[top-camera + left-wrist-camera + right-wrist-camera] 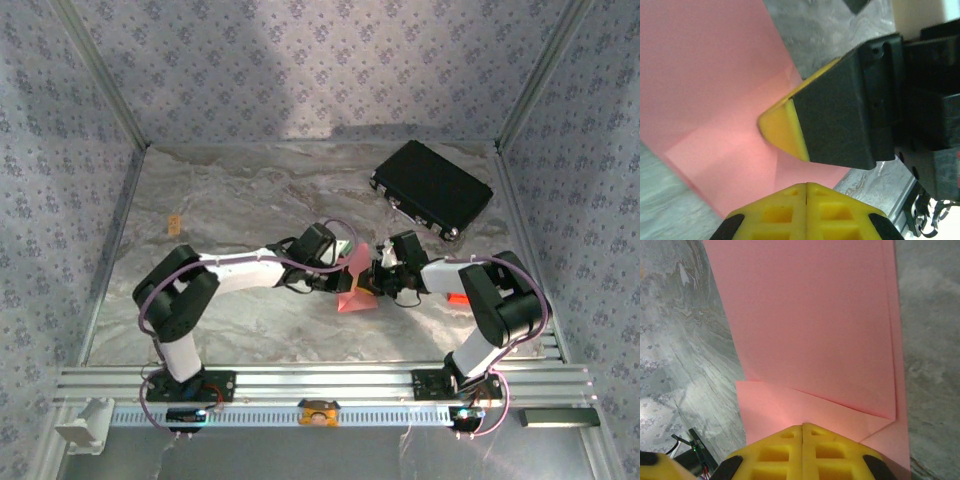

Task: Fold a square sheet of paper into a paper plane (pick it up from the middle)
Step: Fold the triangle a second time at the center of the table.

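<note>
We count six things in all, desk (250, 200) aside.
One folded salmon-pink sheet of paper (355, 287), one black rectangular case (432, 188), one tiny orange tag (174, 221), one red-orange block, and two black-and-white robot arms: left arm (240, 272), right arm (485, 295).

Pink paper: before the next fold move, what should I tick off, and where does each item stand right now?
1. Grip of the left gripper on the pink paper: none, shut empty over it.
2. Grip of the right gripper: shut on the paper's folded end, ok.
3. A folded flap with a slanted edge lies over the sheet, right wrist view: ok.
4. Creases even on both sides: cannot tell.
5. Paper's lower edge off the table: cannot tell.
6. Black case apart from paper and grippers: ok.
</note>
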Robot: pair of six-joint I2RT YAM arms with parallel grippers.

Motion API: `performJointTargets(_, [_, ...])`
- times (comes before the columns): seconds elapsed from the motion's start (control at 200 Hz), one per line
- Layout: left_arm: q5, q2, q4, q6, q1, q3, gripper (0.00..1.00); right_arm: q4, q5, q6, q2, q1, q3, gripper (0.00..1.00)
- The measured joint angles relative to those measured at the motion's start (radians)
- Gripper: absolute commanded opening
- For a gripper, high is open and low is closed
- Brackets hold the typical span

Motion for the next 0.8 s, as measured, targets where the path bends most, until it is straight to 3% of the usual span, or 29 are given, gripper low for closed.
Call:
performJointTargets(0.335, [0.078,0.074,0.000,-0.007,-0.002,0.044,0.06,0.000,0.000,0.000,0.000,0.000,0.000,0.00])
performJointTargets(0.799, [0.088,0.139,-0.004,-0.006,-0.002,0.045,0.07,0.000,0.000,0.000,0.000,0.000,0.000,0.00])
